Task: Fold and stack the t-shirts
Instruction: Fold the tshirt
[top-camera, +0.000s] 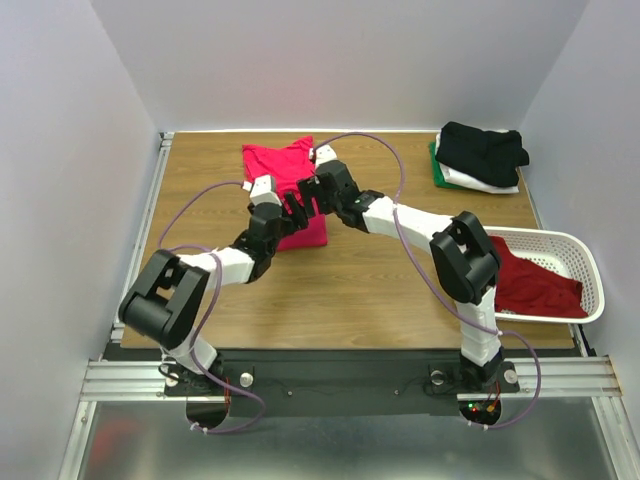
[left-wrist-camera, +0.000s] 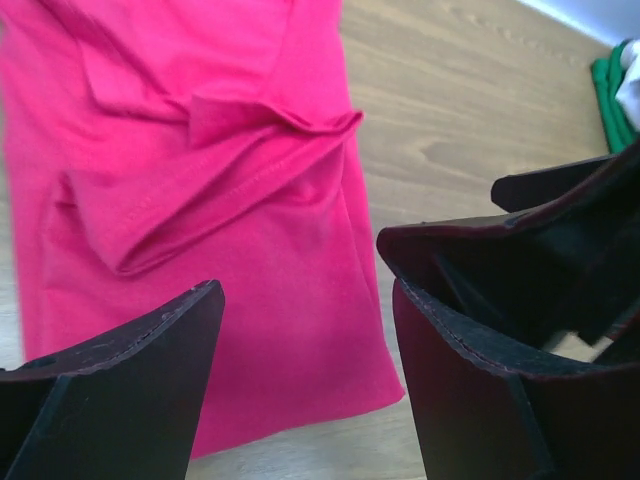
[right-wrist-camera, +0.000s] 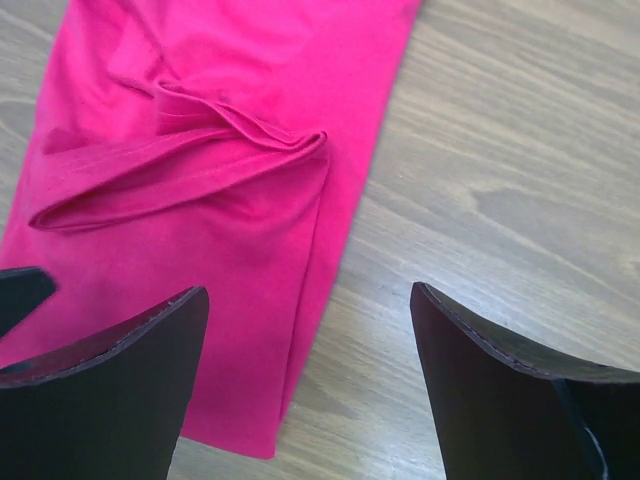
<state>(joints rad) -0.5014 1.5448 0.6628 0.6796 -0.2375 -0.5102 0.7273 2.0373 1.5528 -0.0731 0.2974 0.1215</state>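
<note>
I read both hands as empty, jaws wide apart; the left gripper (left-wrist-camera: 300, 370) and the right gripper (right-wrist-camera: 310, 385) hang over the hem end of the bright pink-red cloth t-shirt (top-camera: 281, 165); its long axis runs straight ahead of both; it lies mostly beneath the left gripper, but only under the right gripper's left finger, with brown wooden tabletop (right-wrist-camera: 500, 150) under the other; I judge the left better placed.

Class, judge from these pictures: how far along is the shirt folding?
Done: black shirt, white shirt and green shirt stacked. In hand: pink shirt, part folded, below the open left hand and right hand. Left: finishing it, then the dark red shirt in the basket.
</note>
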